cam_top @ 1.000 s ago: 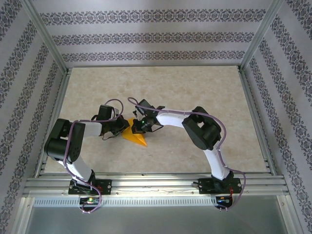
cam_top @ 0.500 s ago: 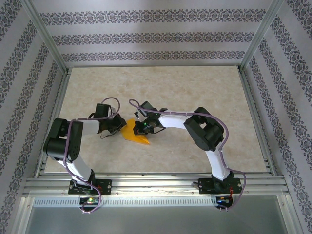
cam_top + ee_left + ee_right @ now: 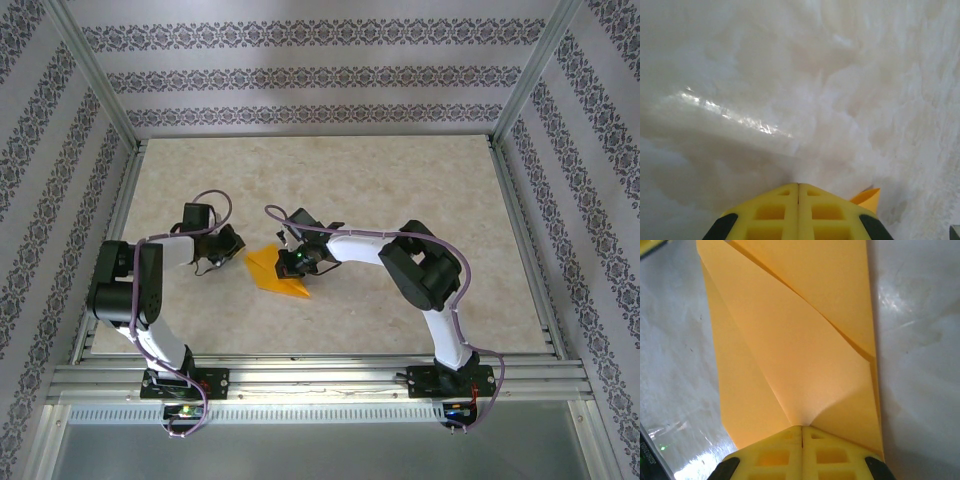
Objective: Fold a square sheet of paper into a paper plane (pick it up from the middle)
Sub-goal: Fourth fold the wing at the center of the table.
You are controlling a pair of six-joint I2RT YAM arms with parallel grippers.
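Note:
The orange sheet of paper (image 3: 268, 272) lies on the table, folded into a pointed wedge with diagonal flaps (image 3: 805, 340). My right gripper (image 3: 291, 264) is shut, and its yellow tips (image 3: 802, 428) press down on the near end of the paper, which dimples around them. My left gripper (image 3: 230, 252) is shut with nothing in it, low over bare table a little left of the paper. In the left wrist view its tips (image 3: 798, 186) point at bare table, and one orange corner (image 3: 867, 199) of the paper shows beside them on the right.
The beige marbled tabletop (image 3: 400, 190) stretches open behind and to the right. Metal frame rails (image 3: 520, 240) and patterned walls enclose it. Both arms' elbows flank the paper.
My left gripper has slid left off the paper, which now lies flatter with its left corner showing. The right gripper has stayed in place on the paper.

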